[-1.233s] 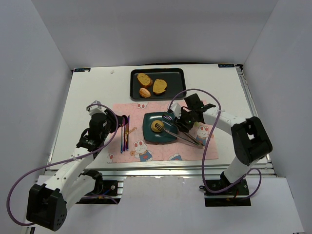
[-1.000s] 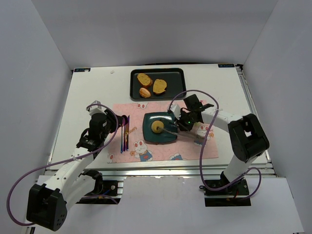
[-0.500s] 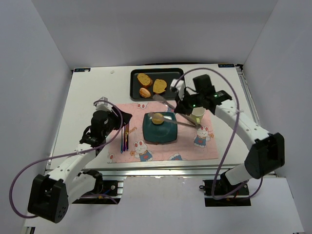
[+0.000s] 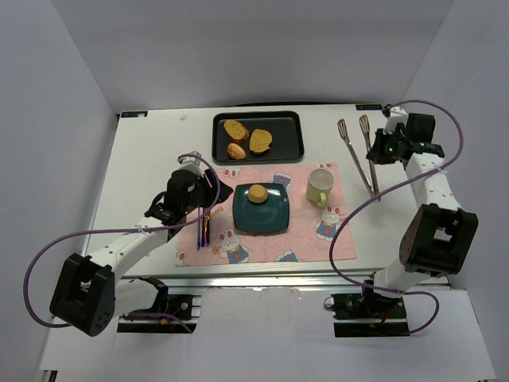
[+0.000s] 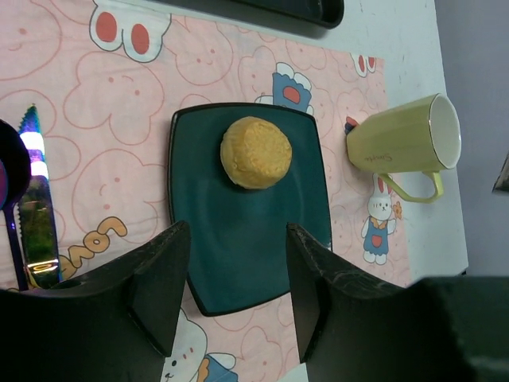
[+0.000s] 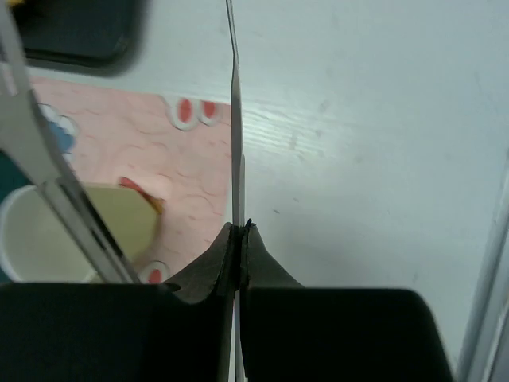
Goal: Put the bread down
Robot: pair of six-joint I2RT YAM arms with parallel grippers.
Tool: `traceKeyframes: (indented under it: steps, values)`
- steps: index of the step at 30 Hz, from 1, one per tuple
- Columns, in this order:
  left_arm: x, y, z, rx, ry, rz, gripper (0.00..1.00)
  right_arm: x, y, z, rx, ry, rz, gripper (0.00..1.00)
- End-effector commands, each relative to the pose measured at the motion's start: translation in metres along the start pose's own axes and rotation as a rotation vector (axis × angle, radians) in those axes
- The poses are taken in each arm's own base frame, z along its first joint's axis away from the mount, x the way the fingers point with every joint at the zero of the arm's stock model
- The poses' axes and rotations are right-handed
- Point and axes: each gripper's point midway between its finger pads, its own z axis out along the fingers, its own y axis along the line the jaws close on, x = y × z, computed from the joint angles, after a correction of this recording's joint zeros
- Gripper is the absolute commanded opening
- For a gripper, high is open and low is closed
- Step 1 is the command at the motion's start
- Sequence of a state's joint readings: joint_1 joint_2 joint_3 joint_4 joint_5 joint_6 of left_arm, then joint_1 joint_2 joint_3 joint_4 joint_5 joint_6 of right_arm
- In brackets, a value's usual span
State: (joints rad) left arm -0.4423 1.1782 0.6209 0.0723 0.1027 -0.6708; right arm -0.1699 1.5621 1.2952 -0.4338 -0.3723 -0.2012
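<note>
The bread (image 4: 258, 193) (image 5: 256, 152), a small round golden bun, lies on the far half of the dark teal square plate (image 4: 262, 219) (image 5: 238, 263). Nothing touches it. My left gripper (image 4: 208, 189) (image 5: 237, 231) hovers just left of the plate, open and empty, its fingers framing the plate's near edge. My right gripper (image 4: 382, 149) (image 6: 238, 227) is far off at the back right, shut on one arm of the metal tongs (image 4: 362, 155) (image 6: 235, 119). The tongs hang empty over the white table.
A black tray (image 4: 290, 147) at the back holds two toasted slices (image 4: 235, 129) and a reddish roll (image 4: 236, 150). A yellow-green mug (image 4: 320, 185) (image 5: 402, 143) stands right of the plate. Cutlery (image 4: 204, 227) (image 5: 36, 231) lies on the pink placemat (image 4: 270, 243), left of the plate.
The right arm swung the tongs away from the plate to the back right, leaving the bread on the plate. The left gripper opened and moved nearer the plate.
</note>
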Motion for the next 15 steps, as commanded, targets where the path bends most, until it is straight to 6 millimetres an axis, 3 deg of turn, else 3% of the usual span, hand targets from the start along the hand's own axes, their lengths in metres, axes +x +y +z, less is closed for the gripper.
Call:
traceKeyframes:
  steps: [1, 3, 7, 10, 15]
  values:
    - [-0.011, -0.003, -0.004, 0.0, -0.043, 0.019, 0.61, 0.017, -0.025, 0.007, 0.12, 0.029, 0.007, 0.0]
    - [-0.01, -0.004, -0.002, 0.005, -0.037, 0.021, 0.61, 0.047, -0.047, 0.025, 0.196, 0.129, 0.034, 0.0]
    - [-0.009, -0.008, 0.003, 0.019, -0.017, 0.038, 0.61, 0.098, -0.064, 0.059, 0.186, 0.308, 0.126, 0.0]
    - [-0.01, -0.014, 0.007, 0.012, 0.002, 0.075, 0.62, 0.107, -0.067, 0.068, 0.172, 0.331, 0.141, 0.12]
    - [-0.007, -0.018, 0.014, 0.013, 0.027, 0.095, 0.62, 0.105, -0.069, 0.07, 0.153, 0.325, 0.119, 0.32]
